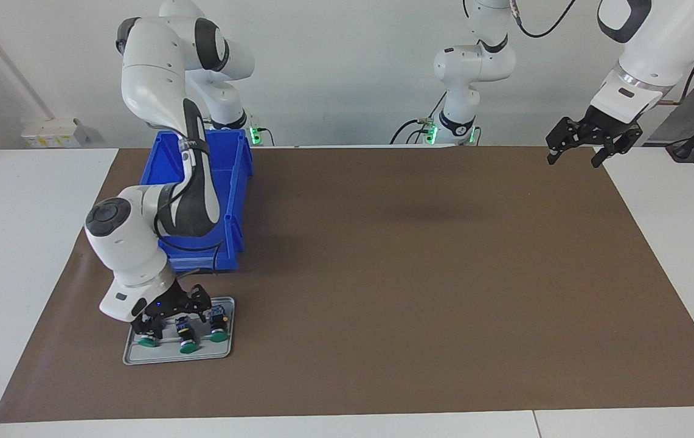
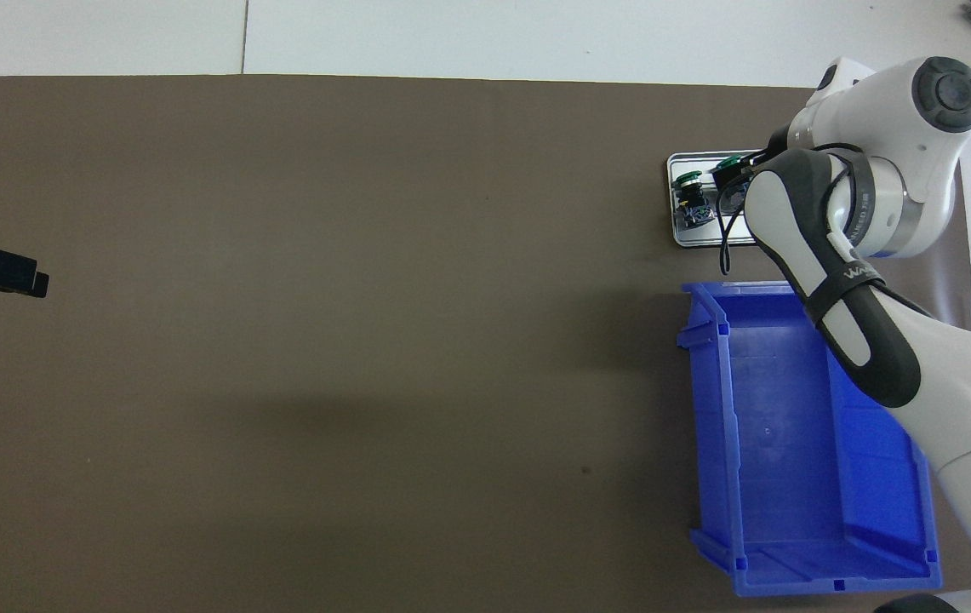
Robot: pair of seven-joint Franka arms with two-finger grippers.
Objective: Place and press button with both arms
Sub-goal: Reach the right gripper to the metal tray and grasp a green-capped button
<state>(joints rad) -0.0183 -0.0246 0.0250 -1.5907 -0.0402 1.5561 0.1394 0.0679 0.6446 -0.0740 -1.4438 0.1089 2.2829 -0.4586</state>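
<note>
no legible text except a few letters on the right arm's black band

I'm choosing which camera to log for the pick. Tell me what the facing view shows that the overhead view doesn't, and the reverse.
Only the facing view shows all three buttons on the tray, the right gripper open and low over them, and the left gripper open, waiting.

Only the overhead view shows the blue bin's whole floor.

Both show the brown mat and the tray lying farther from the robots than the bin.
</note>
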